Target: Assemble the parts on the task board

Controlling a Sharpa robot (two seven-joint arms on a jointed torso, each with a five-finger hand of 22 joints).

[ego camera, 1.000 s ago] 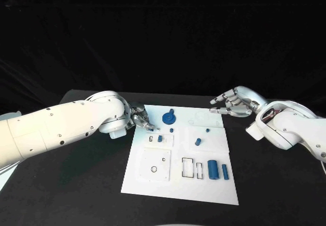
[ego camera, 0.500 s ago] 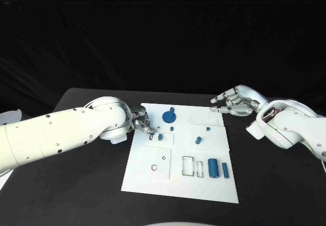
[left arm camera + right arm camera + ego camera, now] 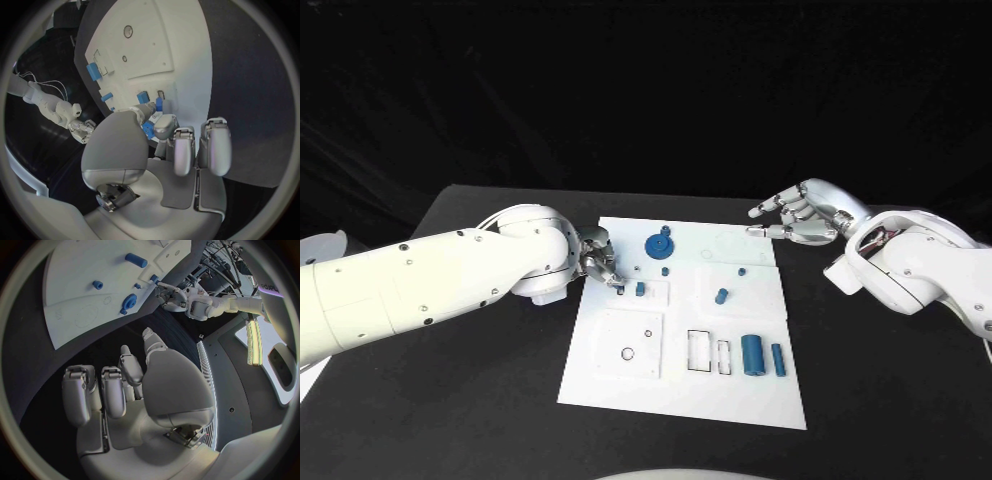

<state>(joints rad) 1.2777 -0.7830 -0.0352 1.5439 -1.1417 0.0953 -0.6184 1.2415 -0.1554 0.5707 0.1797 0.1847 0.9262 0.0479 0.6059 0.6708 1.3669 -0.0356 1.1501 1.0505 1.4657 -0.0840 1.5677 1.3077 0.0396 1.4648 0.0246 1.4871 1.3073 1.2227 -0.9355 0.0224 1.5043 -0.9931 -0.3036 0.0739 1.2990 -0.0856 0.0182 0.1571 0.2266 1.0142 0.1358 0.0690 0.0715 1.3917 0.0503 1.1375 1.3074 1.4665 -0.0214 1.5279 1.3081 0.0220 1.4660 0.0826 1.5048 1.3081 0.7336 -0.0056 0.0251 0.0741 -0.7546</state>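
Left robot hand down at the task board left edge, fingertips beside the small blue peg standing in its little raised block. Whether pinching that peg or just touching: cannot tell, fingers bunched over it in the left wrist view. Right robot hand hovering off the board's far right corner, fingers loosely curled, grasping nothing, apart from all parts.

Step in hand, by judgement: seating or picking a small part near the left slot. To do well: keep peg upright, come straight down over the hole, light press, no sideways drag that would tip the neighbouring piece; hold the board still, right side free for that.

Board: white flat plate, mid desk, black outlined recesses and a small ring hole on the near left panel. Parts all blue: gear near far edge, small stud just below it, tiny stud to its right, short peg mid board, wide cylinder and slim bar lying side by side near the right edge, beside the empty rectangular slots. Most parts loose, task early by judgement.
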